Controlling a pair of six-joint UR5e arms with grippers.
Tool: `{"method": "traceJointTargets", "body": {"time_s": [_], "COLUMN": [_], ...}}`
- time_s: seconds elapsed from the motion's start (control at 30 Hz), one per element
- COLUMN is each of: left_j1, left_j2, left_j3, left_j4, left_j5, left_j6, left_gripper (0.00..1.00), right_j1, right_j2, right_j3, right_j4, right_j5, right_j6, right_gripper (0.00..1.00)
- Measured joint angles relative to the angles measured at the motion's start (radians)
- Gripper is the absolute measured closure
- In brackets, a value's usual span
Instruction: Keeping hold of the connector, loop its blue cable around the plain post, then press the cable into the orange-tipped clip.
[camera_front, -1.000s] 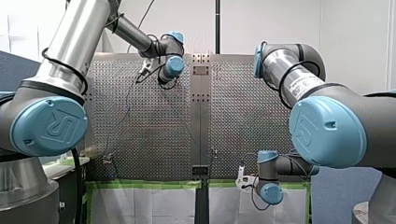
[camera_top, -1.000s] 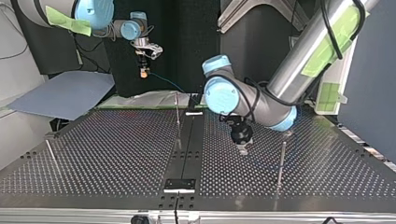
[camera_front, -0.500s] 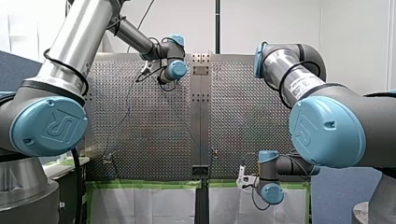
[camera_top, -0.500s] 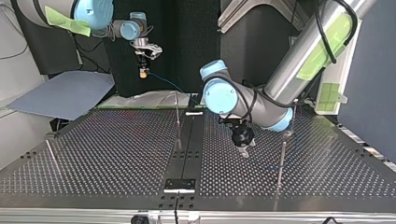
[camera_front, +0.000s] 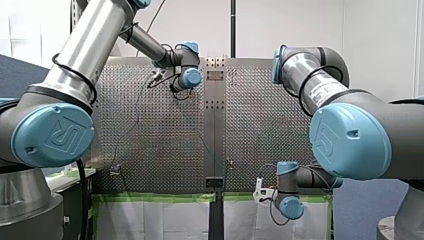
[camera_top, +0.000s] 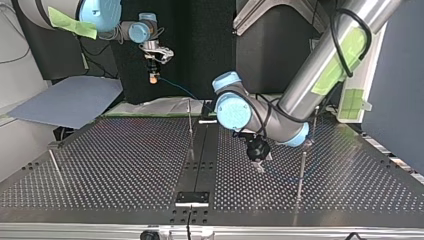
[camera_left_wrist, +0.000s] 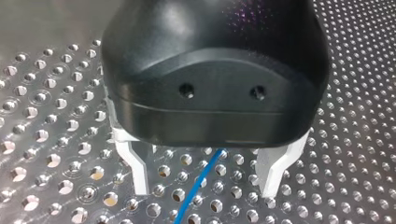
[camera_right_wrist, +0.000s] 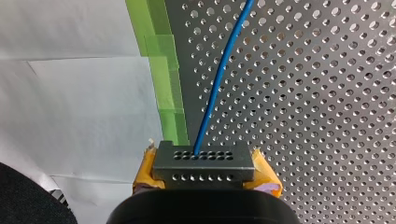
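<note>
My right gripper has its yellow pads clamped on the connector, a grey rectangular block with two rows of small holes. The smooth blue cable runs out over the perforated metal table. In the top view that's at four o'clock. My left gripper hangs low, pale fingers spread wide, the cable between them clear of both. In the top view a thin steel post stands at its three o'clock.
</note>
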Motion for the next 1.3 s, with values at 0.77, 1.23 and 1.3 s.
{"method": "traceJointTargets", "body": {"time_s": [0.77,1.23,1.3], "left_j1": [-0.029,-0.056,-0.057], "left_j2": [-0.099,-0.225,-0.237], "left_j3": [-0.002,-0.008,-0.009], "left_j4": [-0.025,-0.013,-0.007], "left_j5": [-0.002,-0.001,0.003], "left_j6": [-0.016,-0.091,-0.097], "left_gripper": [0.02,0.02,0.02], "right_j1": [0.002,-0.001,-0.001], "right_j2": [0.002,0.002,0.002], "right_j3": [0.000,0.000,0.000], "right_j4": [0.005,0.004,0.005], "right_j5": [0.000,-0.002,-0.003], "right_j6": [-0.003,0.000,0.000], "right_gripper": [1.00,1.00,1.00]}}
